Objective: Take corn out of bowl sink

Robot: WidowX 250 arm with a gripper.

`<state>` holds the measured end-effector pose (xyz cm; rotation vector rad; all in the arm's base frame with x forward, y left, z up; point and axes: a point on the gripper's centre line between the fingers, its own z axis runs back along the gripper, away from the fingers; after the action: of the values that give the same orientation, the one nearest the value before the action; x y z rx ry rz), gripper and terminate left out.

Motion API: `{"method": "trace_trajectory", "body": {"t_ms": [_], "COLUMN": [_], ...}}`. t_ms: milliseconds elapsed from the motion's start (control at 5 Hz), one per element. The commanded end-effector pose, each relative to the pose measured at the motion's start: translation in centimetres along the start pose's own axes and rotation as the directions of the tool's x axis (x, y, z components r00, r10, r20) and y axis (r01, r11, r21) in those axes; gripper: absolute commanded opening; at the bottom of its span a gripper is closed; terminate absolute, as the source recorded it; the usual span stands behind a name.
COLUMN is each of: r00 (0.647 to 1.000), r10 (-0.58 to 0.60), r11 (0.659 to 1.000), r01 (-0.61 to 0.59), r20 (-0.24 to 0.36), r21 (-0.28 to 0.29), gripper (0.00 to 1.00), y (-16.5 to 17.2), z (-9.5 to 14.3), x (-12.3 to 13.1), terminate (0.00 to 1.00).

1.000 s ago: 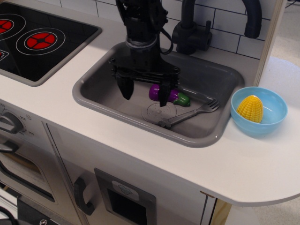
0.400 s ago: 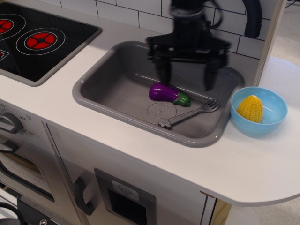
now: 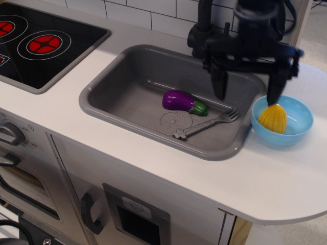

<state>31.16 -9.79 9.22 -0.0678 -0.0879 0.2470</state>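
White counter (image 3: 168, 168) runs under everything, with tiled wall behind, and the grey sink (image 3: 102, 99) is my landmark. A second ago I was low inside that basin, one finger in front of the eggplant (image 3: 181, 100), the other left of it; then I rose and swung toward the sink's right end. Now my gripper (image 3: 249, 94) hangs over the sink's right rim, spread wide and holding nothing. One fingertip is above the basin's right end, the other is just over the top of the corn (image 3: 273, 118), though I cannot tell whether it touches.

Nothing else has shifted. The corn sits in the bowl (image 3: 299, 130), which stands on the counter just to the right of the sink, close by its rim. Inside the sink, the eggplant lies near the middle and the fork (image 3: 207, 124) rests diagonally toward the front right, beside the drain mark (image 3: 172, 122). Left of the sink, well apart, is the stovetop (image 3: 41, 46).

So I judge that I have only made the approach. I am not yet centred: I need to slide further right of the sink until the cob sits between my fingers, then drop and close without nudging the bowl.
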Motion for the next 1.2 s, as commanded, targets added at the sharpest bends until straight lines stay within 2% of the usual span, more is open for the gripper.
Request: {"method": "trace_trajectory", "body": {"t_ms": [0,600,1000], "r00": [0.997,0.994,0.993], "r10": [0.012,0.066,0.082], "r11": [1.000,0.998,0.996], "r01": [-0.010,-0.066,-0.084], "r20": [0.072,0.087,0.083], "r21": [-0.029,-0.009,0.011], "gripper": [1.00,1.00,1.00], "y": [-2.9,-5.1,-5.4], "z": [-0.4,-0.8,-2.0], "x": [1.3,2.6,2.1], "terminate": [0.00,0.00,0.00]}}
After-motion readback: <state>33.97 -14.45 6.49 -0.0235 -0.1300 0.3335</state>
